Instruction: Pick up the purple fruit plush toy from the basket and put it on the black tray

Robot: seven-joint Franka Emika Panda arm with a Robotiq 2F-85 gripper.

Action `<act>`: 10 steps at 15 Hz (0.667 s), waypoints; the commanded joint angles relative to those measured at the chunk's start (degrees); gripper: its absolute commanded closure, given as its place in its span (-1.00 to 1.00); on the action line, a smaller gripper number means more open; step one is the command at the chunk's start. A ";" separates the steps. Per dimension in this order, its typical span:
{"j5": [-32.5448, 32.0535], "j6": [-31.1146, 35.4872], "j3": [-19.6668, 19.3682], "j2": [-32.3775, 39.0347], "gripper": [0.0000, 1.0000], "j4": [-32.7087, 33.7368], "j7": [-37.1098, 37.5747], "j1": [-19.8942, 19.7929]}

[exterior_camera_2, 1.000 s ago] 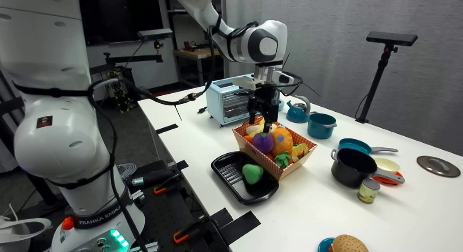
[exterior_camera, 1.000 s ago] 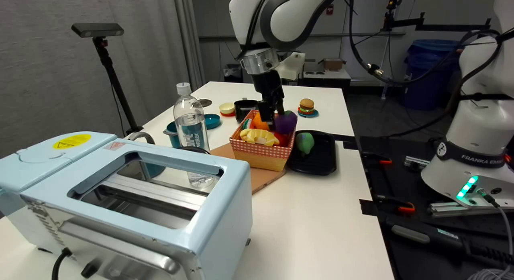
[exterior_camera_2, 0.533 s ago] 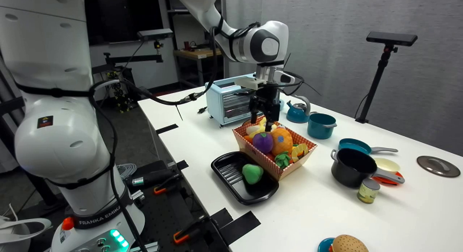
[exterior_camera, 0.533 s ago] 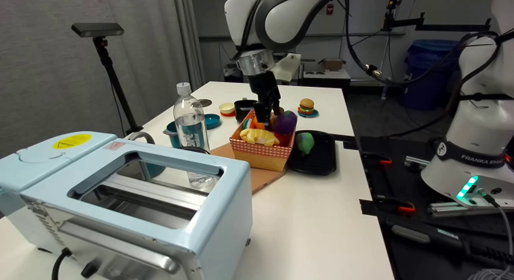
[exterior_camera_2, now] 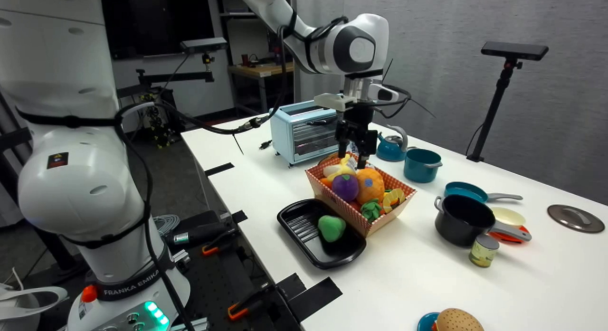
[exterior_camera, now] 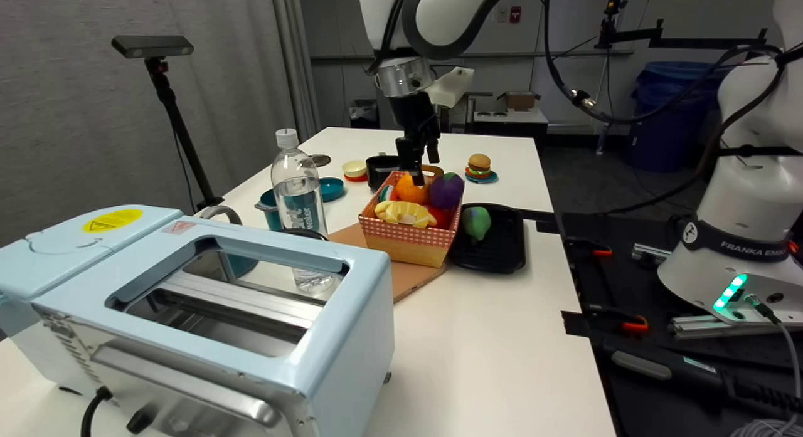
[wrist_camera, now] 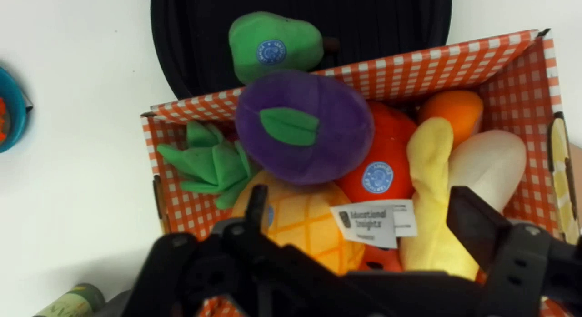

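The purple fruit plush toy (exterior_camera: 446,191) lies in the basket (exterior_camera: 408,239), at the side by the black tray (exterior_camera: 502,249). An exterior view also shows the purple toy (exterior_camera_2: 345,188), the basket (exterior_camera_2: 392,217) and the tray (exterior_camera_2: 304,236). In the wrist view the purple toy (wrist_camera: 338,126), with a green leaf, rests against the basket's checked wall (wrist_camera: 454,57), beyond which is the tray (wrist_camera: 377,30). My gripper (exterior_camera_2: 352,160) is open and empty above the basket. In the wrist view its fingers (wrist_camera: 361,208) are over the pineapple and banana toys, apart from the purple toy.
A green toy (exterior_camera_2: 331,228) lies on the tray. A pineapple toy (wrist_camera: 304,221), a red toy (wrist_camera: 386,139) and a banana toy (wrist_camera: 429,194) crowd the basket. A bottle (exterior_camera: 298,192), a toaster-like appliance (exterior_camera: 351,336) and a black pot (exterior_camera_2: 463,222) stand around.
My gripper has risen from just above the toys and shifted away from the purple toy. It has stayed open. The toys, basket and tray have not moved.
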 commanded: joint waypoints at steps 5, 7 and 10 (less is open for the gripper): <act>0.09 -0.58 -2.46 -2.99 -1.00 -5.50 -1.64 -2.85; -0.45 -0.38 -2.29 -2.34 -1.00 -6.71 -1.45 -2.57; -0.72 -0.18 -1.33 -1.56 -1.00 -8.35 -0.89 -1.69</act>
